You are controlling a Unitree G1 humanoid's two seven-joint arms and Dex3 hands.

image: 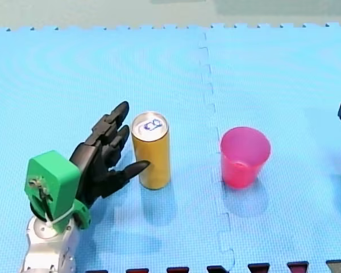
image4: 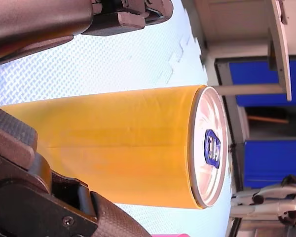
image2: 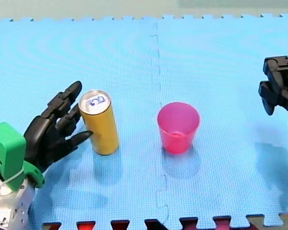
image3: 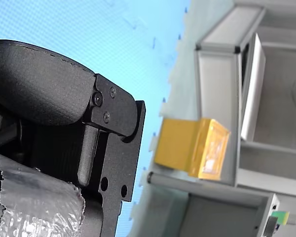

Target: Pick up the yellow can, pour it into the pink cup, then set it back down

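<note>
Can (image: 152,152) upright on blue foam mat (image: 273,68), silver top up, just left of the mat's seam (image: 207,74). Pink cup (image: 244,156) upright just right of that seam, near the can but apart from it, mouth up. Left hand (image: 94,162) low at the can's left, uncurled and gripping nothing. Two fingers (image: 116,122) stretched past the can's far-left side, thumb (image: 133,168) reaching across its near side. Thumb tip at or just against the yellow wall, contact too fine to call. From the second wrist view, same can lying between dark fingers on either side, mat showing between can and one of them. Right hand (image2: 278,84) off at the mat's right edge, well apart from cup and can, open, nothing held.
</note>
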